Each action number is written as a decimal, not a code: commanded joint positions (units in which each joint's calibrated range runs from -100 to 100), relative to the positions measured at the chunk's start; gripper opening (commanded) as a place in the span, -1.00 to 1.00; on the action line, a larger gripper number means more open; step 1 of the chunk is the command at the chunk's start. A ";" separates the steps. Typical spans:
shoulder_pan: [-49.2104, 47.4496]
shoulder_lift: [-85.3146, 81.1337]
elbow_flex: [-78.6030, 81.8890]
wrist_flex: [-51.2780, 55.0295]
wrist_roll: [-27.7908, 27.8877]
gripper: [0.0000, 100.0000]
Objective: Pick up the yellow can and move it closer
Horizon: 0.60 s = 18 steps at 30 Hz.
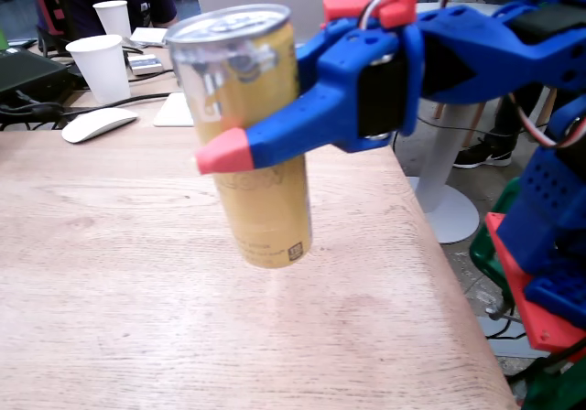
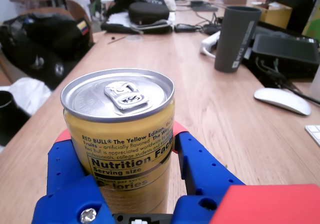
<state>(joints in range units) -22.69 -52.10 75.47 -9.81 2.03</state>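
The yellow can (image 2: 120,149) is clamped between the blue jaws of the gripper (image 1: 224,122), whose fingers end in red tips; in the fixed view the can (image 1: 252,135) hangs clear above the wooden table (image 1: 137,318), slightly tilted, its base lifted off the surface and its silver top near the upper edge of the picture. The wrist view gives the lettering: "RED BULL® The Yellow Edition" runs across the upper body, smaller print below it includes "artificially flavored" and "college students and", and a boxed panel reads "Nutrition Fac…" with "Serving size" beneath; the pull tab lies flat on the silver lid. The fixed view shows instead pale, faint lettering on the can's side that cannot be read, and a small dark square mark near the base; it also shows two white paper cups (image 1: 101,67) at the far left of the table, a white mouse (image 1: 96,124) near them, and the arm's blue body with red parts at the right edge. The wrist view alone shows the table stretching away: a dark grey tumbler (image 2: 236,39) bearing a small white label too small to read, a white mouse (image 2: 282,100) to the right, a black box (image 2: 287,54) beyond it, and a black bag (image 2: 45,41) at the left with a yellow, blue and red flag patch.
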 commanded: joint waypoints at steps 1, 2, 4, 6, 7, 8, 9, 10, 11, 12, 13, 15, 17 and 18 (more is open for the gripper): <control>-0.33 -10.94 3.10 -0.20 0.15 -0.73; -0.33 -13.34 5.08 -0.20 0.15 -0.73; -0.33 -18.83 8.76 -0.20 0.10 -0.73; -3.20 -24.23 12.35 -0.20 0.10 -0.73; -4.72 -26.63 13.86 -0.20 0.10 -0.73; -6.25 -28.78 15.09 -0.20 0.10 -0.73; -7.60 -30.75 16.41 -0.20 0.10 -0.73; -7.94 -32.47 17.26 -0.12 0.15 -0.73; -7.94 -33.49 17.73 -0.12 0.15 -0.73; -7.94 -33.67 17.73 -0.12 0.15 -0.73; -7.77 -33.67 17.73 -0.12 0.15 -0.73; -6.92 -33.67 17.16 2.10 0.15 -0.73; -6.59 -33.84 15.09 11.54 0.15 -0.73; -6.25 -34.35 13.01 16.14 0.15 -0.73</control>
<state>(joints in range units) -29.83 -82.88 94.86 -1.78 2.03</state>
